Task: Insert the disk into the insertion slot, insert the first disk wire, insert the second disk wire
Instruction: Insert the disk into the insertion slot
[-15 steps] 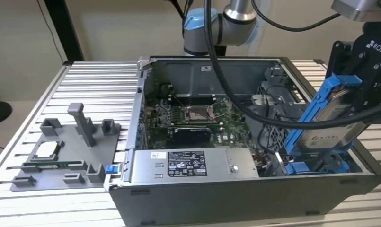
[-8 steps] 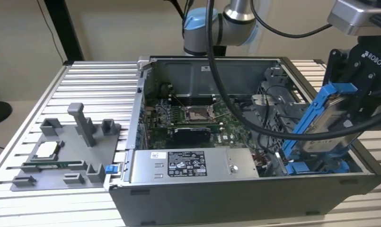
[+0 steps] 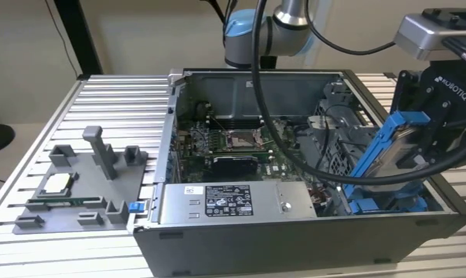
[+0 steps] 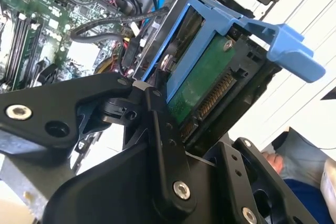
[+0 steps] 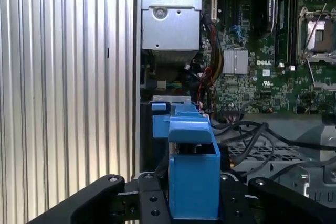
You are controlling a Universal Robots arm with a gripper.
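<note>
My gripper point(image 3: 415, 148) is shut on the disk point(image 3: 381, 145), a drive in a bright blue carrier frame. I hold it tilted on edge at the exterior view's right, over the open computer case. The second wrist view shows the disk's green circuit board point(image 4: 203, 83) and connector edge between my black fingers point(image 4: 161, 129). In the first wrist view the carrier's blue tab point(image 5: 193, 174) stands between the fingers. Just beneath the disk, in the case's near right corner, lies the insertion slot point(image 3: 391, 204) with its blue fittings. Loose black wires point(image 5: 247, 135) lie beside it.
A grey labelled power-supply box point(image 3: 233, 202) fills the case's near side, with the motherboard point(image 3: 233, 145) behind it. The arm's thick black cable point(image 3: 283, 136) hangs across the case. A grey fixture tray point(image 3: 78, 191) sits on the ribbed table at the exterior view's left.
</note>
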